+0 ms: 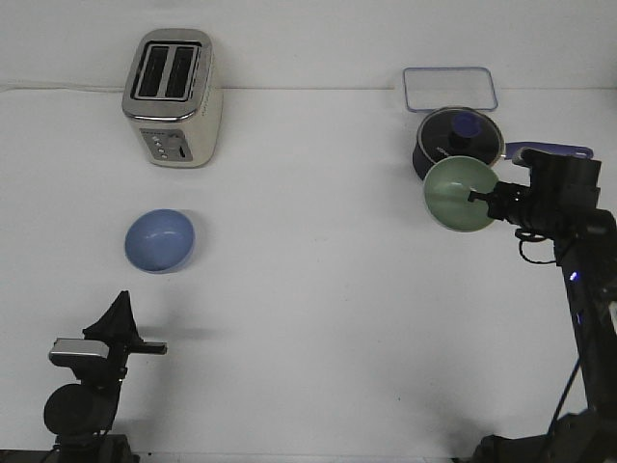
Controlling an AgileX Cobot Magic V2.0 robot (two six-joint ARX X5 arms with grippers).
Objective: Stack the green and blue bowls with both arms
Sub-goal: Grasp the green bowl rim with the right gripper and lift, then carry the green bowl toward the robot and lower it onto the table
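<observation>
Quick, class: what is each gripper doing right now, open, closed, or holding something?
Left gripper: holding nothing, well short of the blue bowl; it is closed.
Right gripper: closed on the green bowl's rim, bowl lifted and tilted.

We see a toaster point(174, 97) at the far left of the table point(318, 289), and nearer to us, just in front of it, one bowl point(160, 240). At the far right a flat container point(449, 89) lies behind a saucepan point(459, 141). The second bowl point(460, 194) hangs tilted in front of the saucepan, in the right gripper point(479, 197).
</observation>
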